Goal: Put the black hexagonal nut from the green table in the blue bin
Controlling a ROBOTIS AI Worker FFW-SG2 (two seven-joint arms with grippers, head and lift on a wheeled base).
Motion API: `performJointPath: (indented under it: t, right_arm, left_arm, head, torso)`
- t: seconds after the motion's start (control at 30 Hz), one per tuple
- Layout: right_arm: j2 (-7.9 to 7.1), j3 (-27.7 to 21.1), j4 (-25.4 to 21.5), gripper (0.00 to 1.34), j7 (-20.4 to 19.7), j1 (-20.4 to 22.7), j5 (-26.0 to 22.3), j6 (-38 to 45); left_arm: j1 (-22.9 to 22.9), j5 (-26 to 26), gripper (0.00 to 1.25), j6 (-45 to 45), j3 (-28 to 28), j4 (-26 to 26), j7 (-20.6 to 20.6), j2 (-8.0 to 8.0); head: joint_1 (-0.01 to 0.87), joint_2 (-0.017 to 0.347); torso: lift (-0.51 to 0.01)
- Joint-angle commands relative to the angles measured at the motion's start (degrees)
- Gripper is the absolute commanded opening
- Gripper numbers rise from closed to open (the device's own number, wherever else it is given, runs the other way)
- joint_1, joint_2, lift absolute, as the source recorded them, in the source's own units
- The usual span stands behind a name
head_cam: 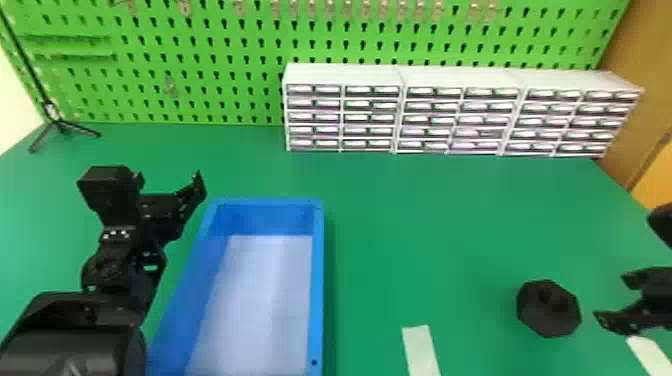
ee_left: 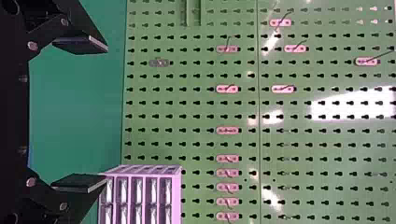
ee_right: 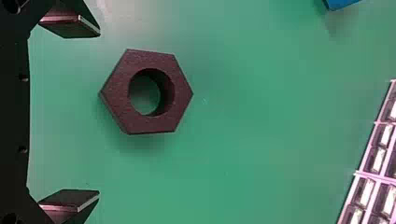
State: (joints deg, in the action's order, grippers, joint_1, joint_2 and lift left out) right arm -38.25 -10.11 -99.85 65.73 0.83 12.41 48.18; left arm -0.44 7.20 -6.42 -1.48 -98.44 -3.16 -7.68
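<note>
Nut (head_cam: 544, 316) lies on the green table (head_cam: 425, 225), on the robot's right of the bin (head_cam: 318, 280) and well apart from it. Right gripper (ee_right: 99, 113) is beside the nut, fingers spread wide, nothing held. The wrist view puts the nut just ahead of the fingertips, clear of both and set a little towards one of them. Left gripper (ee_left: 107, 112) stands near the bin's left rim, also wide and empty; no part in this step is evident.

Step in hand, as judged: final approach before the grasp. Next move calls for the right gripper to centre on the nut, bring one finger down to each side at table level, then close. Flat-to-flat contact is advised; closing on corners could twist the nut. Lift and carry to the bin are outstanding.
</note>
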Motion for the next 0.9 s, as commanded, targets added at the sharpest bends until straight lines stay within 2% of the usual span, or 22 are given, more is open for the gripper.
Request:
performJointPath:
  t: [0.0,0.17,0.43,0.67,0.87]
  right_arm:
    - [0.19,1.4,0.9,1.25,0.0,-1.9,0.5,0.0]
    - [0.37,2.8,2.4,1.25,0.1,-4.0,1.6,0.0]
    - [1.69,4.9,5.5,1.25,0.7,-7.3,5.3,-0.4]
    - [4.06,7.5,9.9,1.25,0.8,-11.2,8.3,-1.7]
    - [5.29,10.2,13.3,1.25,0.7,-13.9,10.6,-2.3]
  left_arm:
    - [-0.1,0.1,0.96,0.0,0.1,0.0,0.0,0.04]
    - [0.0,0.3,0.97,0.0,0.2,0.0,0.0,0.04]
    - [0.0,0.4,0.96,0.0,0.1,0.0,0.0,0.04]
    - [0.0,0.4,0.96,0.1,0.0,0.0,0.0,0.04]
    - [-0.1,0.5,0.96,0.1,0.3,0.0,0.0,0.04]
  head:
    - [0.683,0.028]
    - [0.683,0.028]
    - [0.683,0.028]
    - [0.683,0.028]
    - [0.683,0.028]
  torso:
    - [-0.096]
    - [-0.096]
    - [-0.096]
    - [-0.096]
    - [-0.096]
